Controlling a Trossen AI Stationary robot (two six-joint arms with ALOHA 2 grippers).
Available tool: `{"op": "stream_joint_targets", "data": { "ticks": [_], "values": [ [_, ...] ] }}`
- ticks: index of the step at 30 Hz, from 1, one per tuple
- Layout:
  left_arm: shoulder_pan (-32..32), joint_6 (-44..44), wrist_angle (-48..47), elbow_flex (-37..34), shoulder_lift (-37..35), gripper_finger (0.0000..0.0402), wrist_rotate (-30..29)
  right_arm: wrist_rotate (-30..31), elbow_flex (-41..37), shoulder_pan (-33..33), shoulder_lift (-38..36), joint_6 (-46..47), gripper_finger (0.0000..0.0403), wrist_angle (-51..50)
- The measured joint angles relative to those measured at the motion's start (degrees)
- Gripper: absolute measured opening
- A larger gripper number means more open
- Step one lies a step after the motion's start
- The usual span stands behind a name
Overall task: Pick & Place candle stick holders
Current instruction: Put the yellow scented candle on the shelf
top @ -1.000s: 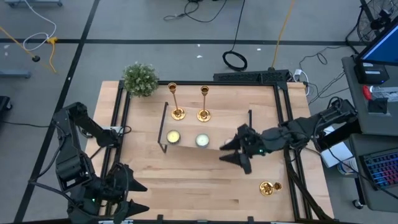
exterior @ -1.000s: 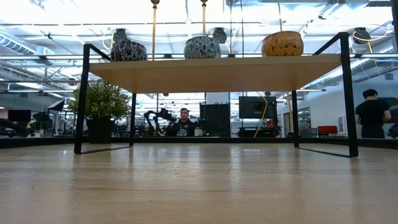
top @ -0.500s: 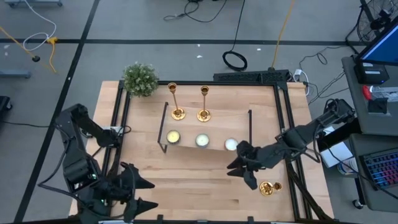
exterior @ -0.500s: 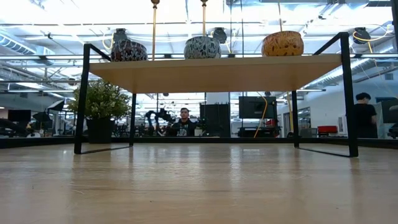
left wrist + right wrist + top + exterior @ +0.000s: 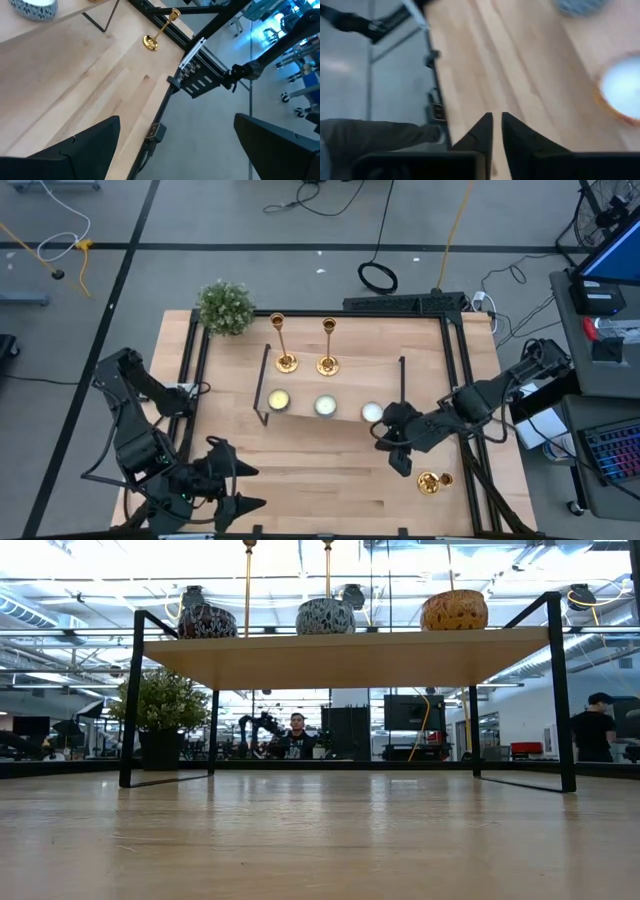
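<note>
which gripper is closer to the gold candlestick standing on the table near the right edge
Right. The right gripper hovers just beside the standing shiny gold metal candlestick; the left gripper is far across the table.

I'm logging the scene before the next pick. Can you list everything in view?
Candlesticks: three, gold; two upright on the shelf's back, one standing on the table near the right front corner.
Tealights: three, white to yellowish, in patterned holders along the shelf front.
Shelf: one, wood with black wire frame, mid-table.
Plant: one, green, back left corner.
Table: one, light wood.
People: two, in the room behind.
Left gripper: open, front left.
Right gripper: shut, empty, beside the candlestick on the table.
</note>
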Motion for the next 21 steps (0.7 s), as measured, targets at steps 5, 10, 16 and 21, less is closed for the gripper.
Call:
{"op": "stream_joint_targets", "data": {
  "ticks": [5,10,16,21],
  "values": [
    [0.7,1.4,0.0,0.0,0.0,0.0397,0.1,0.0,0.0,-0.6,0.6,2.2,0.0005,-3.2],
    [1.2,2.0,0.0,0.0,0.0,0.0397,0.1,-0.4,0.0,-2.0,3.2,3.8,0.0002,-3.1],
    [1.5,2.1,0.0,0.0,0.0,0.0397,0.1,-3.5,-0.1,-3.9,8.1,5.3,0.0001,-2.1],
    [1.5,2.2,-0.1,0.0,0.0,0.0397,0.1,-3.4,-0.1,-5.0,10.3,6.3,0.0001,-2.3]
  ]
}}
